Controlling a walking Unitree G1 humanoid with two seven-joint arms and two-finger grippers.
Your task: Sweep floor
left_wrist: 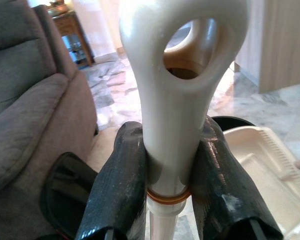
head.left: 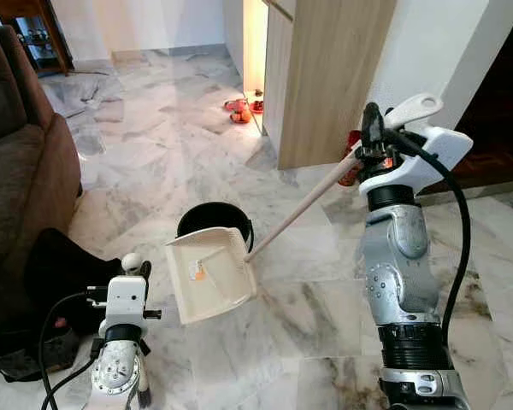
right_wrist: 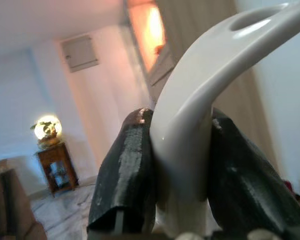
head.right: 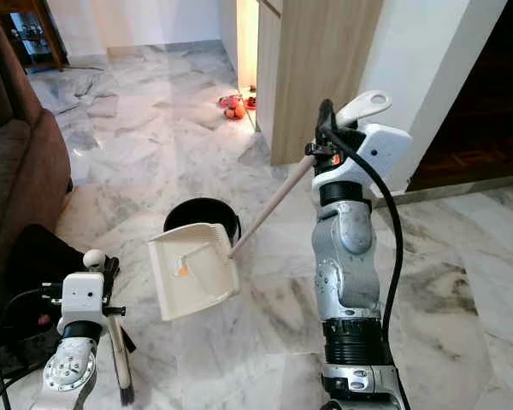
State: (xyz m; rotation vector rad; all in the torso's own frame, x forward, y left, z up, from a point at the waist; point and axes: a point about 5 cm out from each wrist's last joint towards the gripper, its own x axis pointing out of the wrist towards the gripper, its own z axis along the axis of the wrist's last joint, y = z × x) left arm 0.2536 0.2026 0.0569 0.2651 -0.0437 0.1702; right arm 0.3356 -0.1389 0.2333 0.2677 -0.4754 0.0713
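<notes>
A cream dustpan (head.left: 209, 273) hangs tilted over the front rim of a black bucket (head.left: 214, 220), with a small orange scrap inside the pan. Its long pale handle (head.left: 299, 213) runs up and to the right to my right gripper (head.left: 374, 137), which is shut on the handle just under its looped end (right_wrist: 190, 125). Low at the left, my left gripper (head.left: 137, 269) is shut on the cream top of a short broom (left_wrist: 175, 100). The broom's stick (head.right: 115, 350) hangs down to dark bristles (head.right: 126, 395) near the floor.
A brown sofa (head.left: 17, 171) fills the left side, with a black bag (head.left: 60, 273) on the floor against it. A wooden cabinet (head.left: 325, 77) stands behind the bucket, with red objects (head.left: 239, 111) on the marble floor beside it. A dark doorway lies at the right.
</notes>
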